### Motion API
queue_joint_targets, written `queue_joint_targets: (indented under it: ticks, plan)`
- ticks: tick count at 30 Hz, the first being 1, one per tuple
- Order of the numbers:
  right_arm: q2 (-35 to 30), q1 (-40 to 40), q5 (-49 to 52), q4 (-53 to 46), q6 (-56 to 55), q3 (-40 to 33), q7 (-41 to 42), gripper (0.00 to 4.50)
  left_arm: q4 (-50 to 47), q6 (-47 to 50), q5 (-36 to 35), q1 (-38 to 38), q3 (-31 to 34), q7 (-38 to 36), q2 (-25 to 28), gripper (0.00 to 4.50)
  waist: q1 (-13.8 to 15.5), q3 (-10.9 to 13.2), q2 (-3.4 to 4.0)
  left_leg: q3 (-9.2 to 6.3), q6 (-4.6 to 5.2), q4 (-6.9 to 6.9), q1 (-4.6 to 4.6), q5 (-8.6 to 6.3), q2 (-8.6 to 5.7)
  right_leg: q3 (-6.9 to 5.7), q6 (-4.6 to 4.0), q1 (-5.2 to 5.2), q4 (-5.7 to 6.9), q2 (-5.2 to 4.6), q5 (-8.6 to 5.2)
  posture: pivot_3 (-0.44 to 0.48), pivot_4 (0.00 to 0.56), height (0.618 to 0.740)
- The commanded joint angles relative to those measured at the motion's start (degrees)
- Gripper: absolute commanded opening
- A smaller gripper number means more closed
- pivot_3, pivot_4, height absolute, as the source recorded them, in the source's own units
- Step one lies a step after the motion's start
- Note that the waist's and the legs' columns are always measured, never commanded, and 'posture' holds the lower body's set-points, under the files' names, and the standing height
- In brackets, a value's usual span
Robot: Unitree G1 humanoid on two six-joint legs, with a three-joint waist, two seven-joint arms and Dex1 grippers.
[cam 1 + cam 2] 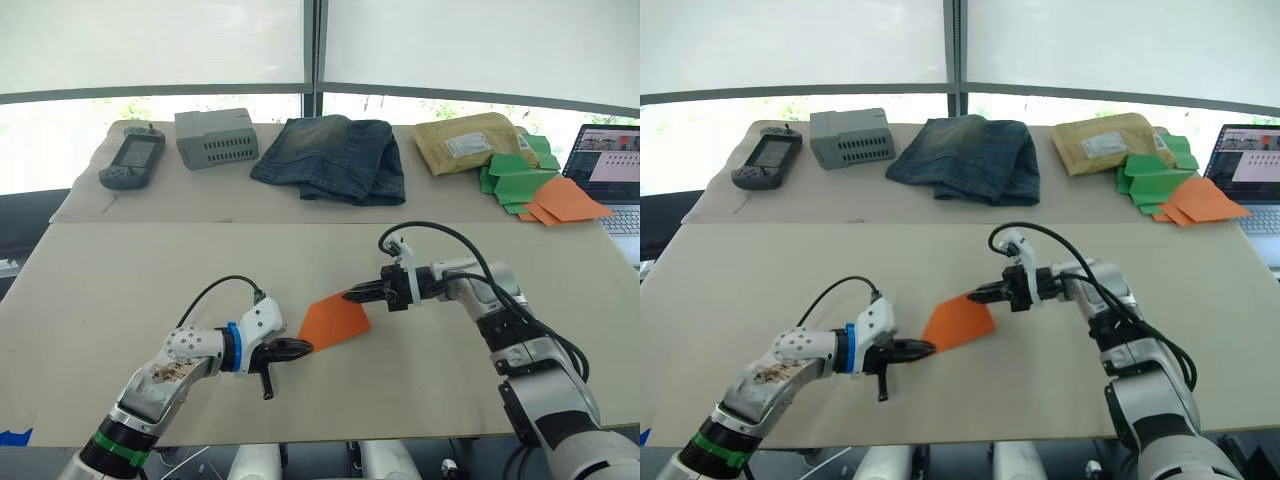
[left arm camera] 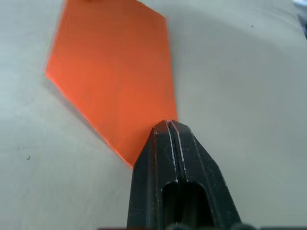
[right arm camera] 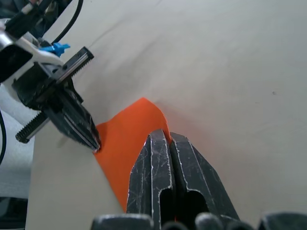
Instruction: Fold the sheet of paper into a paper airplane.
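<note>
Both grippers, left [image 1: 300,347] and right [image 1: 352,295], pinch the thin bright orange sheet of paper [image 1: 334,320] (barely folded); most folds remain.

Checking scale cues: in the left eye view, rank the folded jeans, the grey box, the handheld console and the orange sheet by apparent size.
1. Folded jeans.
2. Orange sheet of paper and grey box: too alike to rank, and the sheet lies nearer the camera.
3. Handheld console, narrowly.

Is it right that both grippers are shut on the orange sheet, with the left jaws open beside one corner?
Not quite. The left gripper is not open: the left wrist view shows its jaws shut on a corner of the sheet of paper. The right gripper is likewise shut on the opposite corner, as you said.
</note>
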Motion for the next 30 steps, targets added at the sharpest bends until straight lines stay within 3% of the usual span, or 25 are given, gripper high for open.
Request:
queue_joint_targets:
  ticks: [1, 5, 12, 21, 30]
  plan:
    - [-2.25, 2.69, 0.77, -7.39, -2.16, -3.46, -1.59, 0.03, -1.98, 0.14, -0.48, -2.42, 0.88, 0.16, 0.34, 0.0, -0.09, 0.0, 0.0, 0.01, 0.0, 0.0, -0.02, 0.0, -0.02, 0.0, 0.01, 0.0, -0.01, -0.01, 0.0, 0.0, 0.15, 0.722]
    - [-3.6, 7.98, 1.27, -14.67, -0.19, -7.73, -8.16, 0.03, -1.78, -0.67, 0.53, -3.03, -0.21, -0.84, 1.73, 0.0, -0.34, 0.0, 0.0, 0.01, 0.0, -0.04, -0.05, -0.01, -0.05, 0.03, 0.01, -0.02, -0.04, -0.03, 0.0, 0.0, 0.15, 0.722]
    - [2.96, 18.16, 6.32, -27.27, 4.64, -17.58, -22.89, 0.03, 0.67, -0.28, -1.24, -6.83, 2.88, -1.2, 1.63, 0.0, -0.17, 0.0, 0.0, -0.04, 0.0, -0.05, -0.04, 0.0, -0.03, 0.01, 0.11, -0.03, -0.02, 0.0, -0.06, 0.0, 0.15, 0.722]
    - [10.18, 23.11, 3.76, -35.24, 1.39, -15.26, -34.95, 0.03, 3.6, -0.82, -1.09, -9.36, 3.42, -3.57, 2.93, 0.0, -0.48, 0.02, 0.03, -0.02, 0.0, -0.04, -0.03, 0.0, -0.03, 0.04, 0.14, -0.04, -0.04, 0.01, -0.06, 0.0, 0.15, 0.722]
    - [10.13, 23.22, 2.71, -33.92, -1.45, -12.8, -35.76, 0.03, 9.21, -2.26, -0.6, -5.29, 3.26, -0.97, -2.18, 0.0, -0.28, 0.02, 0.04, -0.01, 0.0, -0.04, -0.07, 0.0, -0.05, 0.04, 0.14, -0.04, -0.09, -0.03, -0.06, 0.0, 0.15, 0.722]
